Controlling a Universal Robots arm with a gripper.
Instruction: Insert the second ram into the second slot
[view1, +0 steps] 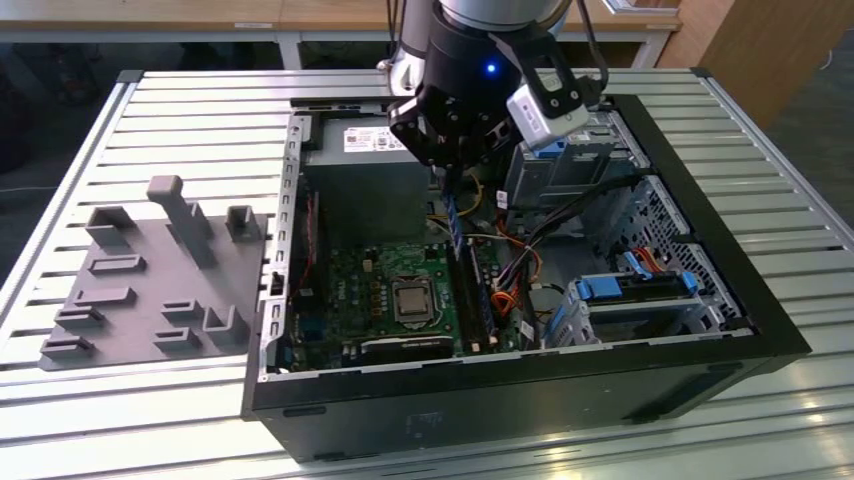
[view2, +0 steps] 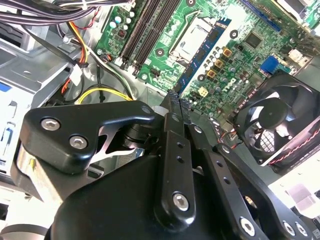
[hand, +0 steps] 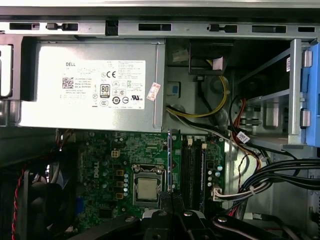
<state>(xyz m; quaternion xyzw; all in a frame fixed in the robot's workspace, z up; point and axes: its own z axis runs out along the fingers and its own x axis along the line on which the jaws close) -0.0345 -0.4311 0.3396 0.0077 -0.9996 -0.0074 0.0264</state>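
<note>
My gripper (view1: 451, 172) hangs over the open computer case (view1: 694, 370), shut on the second ram (view1: 458, 225). This thin blue stick points down toward the motherboard (view1: 360, 290). It hovers above the far end of the black memory slots (view1: 475, 295), apart from them. In the second wrist view the closed fingertips (view2: 174, 102) pinch the ram (view2: 205, 55), which runs away across the board with its chip-covered face showing, beside the slots (view2: 145, 27). The first wrist view shows the ram (hand: 170, 160) as a thin line just beside the slots (hand: 192, 167). Which slot it lines up with I cannot tell.
A grey power supply (view1: 367, 165) sits at the case's far end, close behind the gripper. The processor socket (view1: 407, 297) lies beside the slots. Cable bundles (view1: 534, 260) and blue drive-bay latches (view1: 641, 285) crowd the exterior view's right. A grey fixture plate (view1: 147, 280) lies on the table.
</note>
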